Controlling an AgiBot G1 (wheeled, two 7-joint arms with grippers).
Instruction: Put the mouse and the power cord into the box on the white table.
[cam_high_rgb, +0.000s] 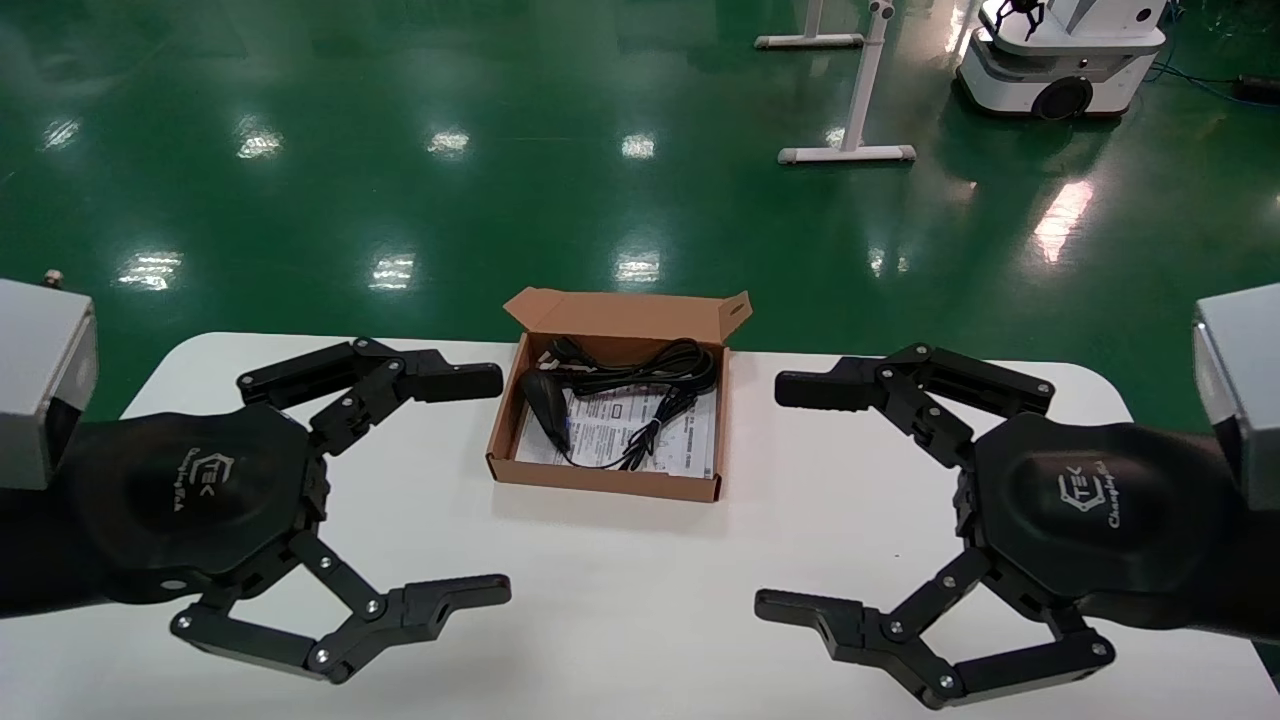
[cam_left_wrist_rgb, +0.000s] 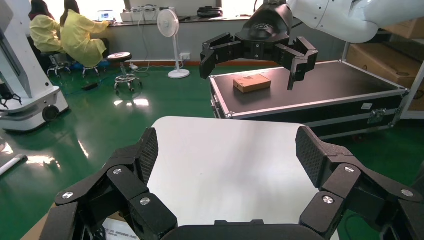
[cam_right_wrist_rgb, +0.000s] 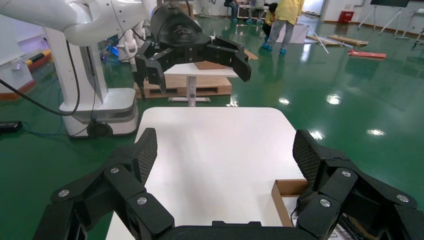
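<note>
The brown cardboard box (cam_high_rgb: 606, 478) sits open at the far middle of the white table (cam_high_rgb: 620, 600), its flap lid standing up behind. Inside lie the black mouse (cam_high_rgb: 548, 401) with its blue wheel, at the box's left, and the coiled power cord (cam_high_rgb: 640, 370) across the back, both on a white printed sheet. My left gripper (cam_high_rgb: 500, 485) hangs open over the table left of the box, holding nothing. On the other side my right gripper (cam_high_rgb: 770, 495) is open and empty too. A corner of the box (cam_right_wrist_rgb: 285, 195) shows in the right wrist view.
Green floor surrounds the table. White stand legs (cam_high_rgb: 850, 150) and another robot base (cam_high_rgb: 1060, 60) are far behind. A black case (cam_left_wrist_rgb: 310, 90) with a small carton stands beyond the table's right end. A white robot base (cam_right_wrist_rgb: 100, 100) stands beyond its left end.
</note>
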